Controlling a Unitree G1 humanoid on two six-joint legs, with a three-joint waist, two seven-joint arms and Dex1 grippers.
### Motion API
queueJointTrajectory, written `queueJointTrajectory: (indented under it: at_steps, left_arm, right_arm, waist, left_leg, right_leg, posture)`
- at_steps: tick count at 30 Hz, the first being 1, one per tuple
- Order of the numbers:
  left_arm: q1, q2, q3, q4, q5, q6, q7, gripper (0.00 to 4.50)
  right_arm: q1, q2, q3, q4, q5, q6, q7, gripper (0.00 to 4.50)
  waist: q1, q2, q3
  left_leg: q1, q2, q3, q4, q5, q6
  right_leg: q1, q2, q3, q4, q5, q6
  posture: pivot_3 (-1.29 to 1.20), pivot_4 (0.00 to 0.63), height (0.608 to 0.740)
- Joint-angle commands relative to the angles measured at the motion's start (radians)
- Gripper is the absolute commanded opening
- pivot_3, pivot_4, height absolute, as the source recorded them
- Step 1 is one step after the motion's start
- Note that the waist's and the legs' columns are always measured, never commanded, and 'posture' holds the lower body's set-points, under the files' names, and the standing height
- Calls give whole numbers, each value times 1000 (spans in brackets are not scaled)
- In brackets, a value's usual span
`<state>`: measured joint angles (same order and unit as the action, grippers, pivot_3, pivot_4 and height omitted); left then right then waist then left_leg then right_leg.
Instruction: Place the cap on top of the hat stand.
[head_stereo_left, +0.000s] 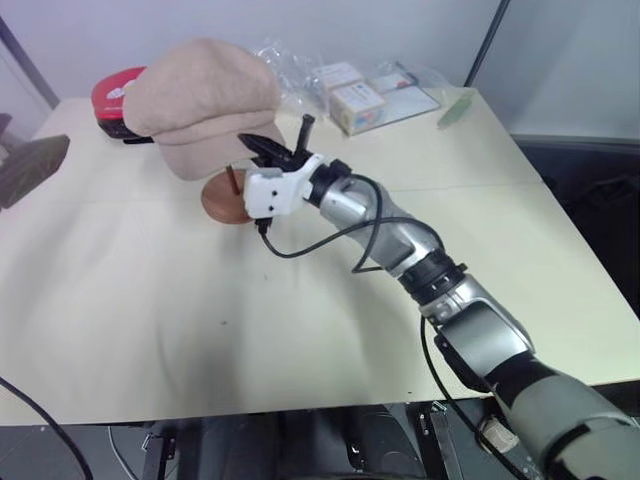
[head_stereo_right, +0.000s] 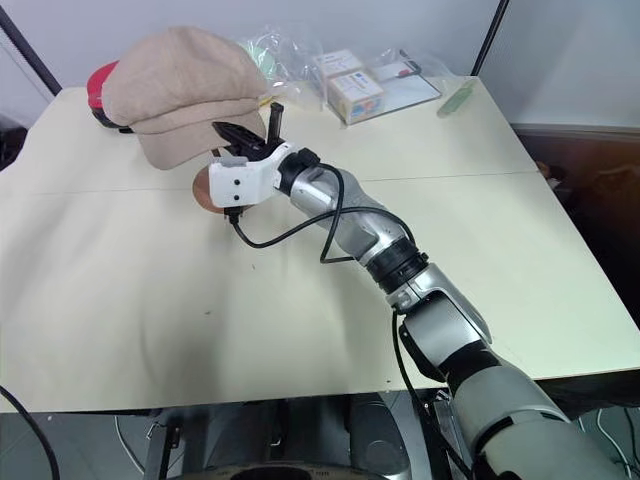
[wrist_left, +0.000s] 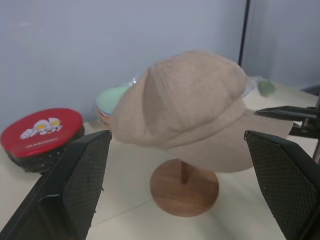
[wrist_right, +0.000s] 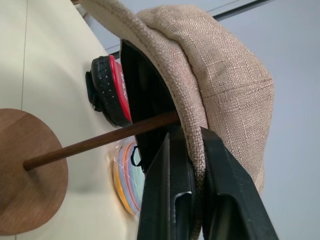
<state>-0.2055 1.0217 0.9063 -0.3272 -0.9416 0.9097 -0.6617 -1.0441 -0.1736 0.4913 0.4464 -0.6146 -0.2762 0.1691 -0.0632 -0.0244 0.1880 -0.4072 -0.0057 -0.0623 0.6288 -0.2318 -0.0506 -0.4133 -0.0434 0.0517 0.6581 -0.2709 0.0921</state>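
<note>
The beige cap (head_stereo_left: 200, 95) sits tilted over the top of the reddish-brown hat stand, whose round base (head_stereo_left: 222, 200) and thin rod (wrist_right: 100, 140) show beneath it; the top disc is hidden under the fabric. My right gripper (head_stereo_left: 262, 146) reaches in from the right, and the cap's brim edge (wrist_right: 196, 150) lies between its two black fingers (wrist_right: 165, 190), which rest against both sides of it. My left gripper (wrist_left: 177, 150) hangs wide open, off to the side of the cap and facing it, with nothing between its fingers (wrist_left: 75, 185).
A red-topped, black-sided round item (head_stereo_left: 115, 95) lies behind the cap at the table's back left. Clear bags with small boxes (head_stereo_left: 360, 95) and a green object (head_stereo_left: 455, 108) lie at the back right. Coloured plates (wrist_left: 112, 100) are stacked behind the stand. The cream table (head_stereo_left: 150, 320) spreads bare in front.
</note>
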Motion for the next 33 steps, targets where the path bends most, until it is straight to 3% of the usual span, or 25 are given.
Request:
queueJointTrajectory:
  at_steps: [1,5,6,11,15,19,22,27,33]
  left_arm:
    - [-24,26,-51,-9,11,-43,-23,4500]
    - [-34,24,-148,-43,36,-80,-41,4500]
    - [-38,21,-173,-55,45,-91,-39,4500]
    - [-62,12,-311,-164,109,-147,-11,4500]
    - [-51,40,-519,-246,393,-305,59,4500]
    - [-102,53,-736,-231,757,-483,196,4500]
    - [-142,49,-857,-200,965,-555,251,4500]
    - [-238,-22,-1027,-106,1201,-623,288,4500]
    - [-357,-120,-1148,78,1413,-735,318,4500]
  right_arm:
    - [-23,18,-33,-12,13,11,-14,2030]
    - [12,-9,-20,-64,-14,22,8,4199]
    - [28,-21,-16,-84,-20,24,18,4473]
    - [183,-121,-57,-263,57,43,160,4473]
    - [355,-279,-176,-501,300,141,416,4473]
    - [423,-418,-378,-751,707,580,688,4473]
    - [387,-506,-528,-847,1029,953,791,4473]
    - [274,-603,-701,-843,1356,1296,815,4473]
    - [181,-612,-761,-795,1459,1394,715,4473]
  waist:
    - [0,0,0]
    - [1,0,0]
    - [2,0,0]
    - [10,0,0]
    - [24,0,0]
    - [25,2,1]
    - [19,2,2]
    - [22,4,3]
    - [25,4,3]
  left_leg:
    - [0,0,0,0,0,0]
    - [0,0,0,0,0,0]
    - [0,0,0,0,0,0]
    - [0,-1,0,0,0,0]
    - [0,-1,0,1,0,0]
    - [0,-1,0,2,0,0]
    - [1,0,0,2,0,1]
    - [1,0,1,2,-1,2]
    - [0,-2,1,3,-1,2]
  right_leg:
    - [0,0,0,0,0,0]
    - [0,0,0,0,0,0]
    - [0,0,0,0,0,0]
    - [1,-1,0,0,0,0]
    - [1,-1,0,-1,0,0]
    - [3,0,0,-1,0,0]
    - [4,1,0,-1,0,0]
    - [4,2,0,-1,0,0]
    - [3,1,0,-2,0,0]
  posture:
    - [0,150,740]
    - [0,150,740]
    - [0,150,740]
    - [0,150,740]
    - [0,150,740]
    - [0,150,740]
    - [0,150,740]
    - [0,150,740]
    - [0,150,740]
